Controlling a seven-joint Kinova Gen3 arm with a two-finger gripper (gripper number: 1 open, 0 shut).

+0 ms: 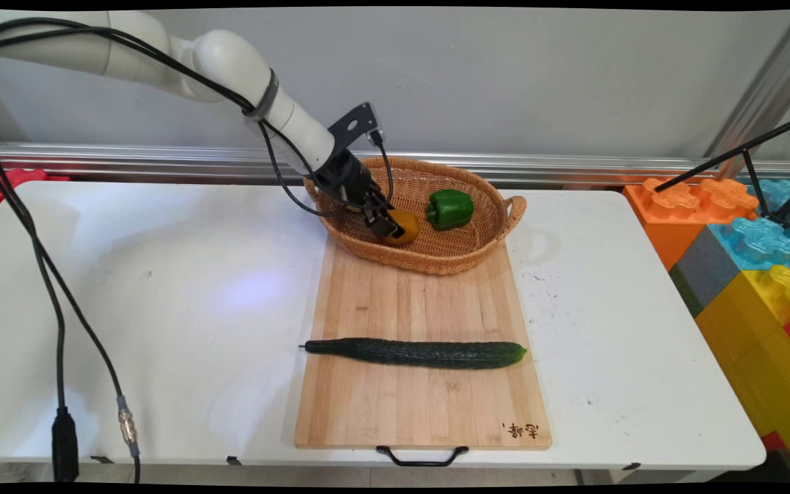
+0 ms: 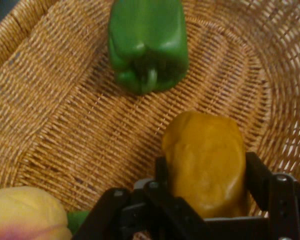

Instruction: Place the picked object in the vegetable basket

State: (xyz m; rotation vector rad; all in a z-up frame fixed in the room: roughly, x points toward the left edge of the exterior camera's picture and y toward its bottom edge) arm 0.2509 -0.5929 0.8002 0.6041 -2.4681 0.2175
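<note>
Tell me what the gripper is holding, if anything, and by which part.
The gripper is shut on the yellow-orange pepper, a finger on each of its sides near one end, inside the wicker basket beside the green pepper.

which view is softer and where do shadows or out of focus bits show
Hand view: softer overall; gripper linkage and the yellowish fruit at the corner look out of focus. Main view: sharper; the wicker basket casts a faint shadow beside its right handle, and its edges bow.
</note>
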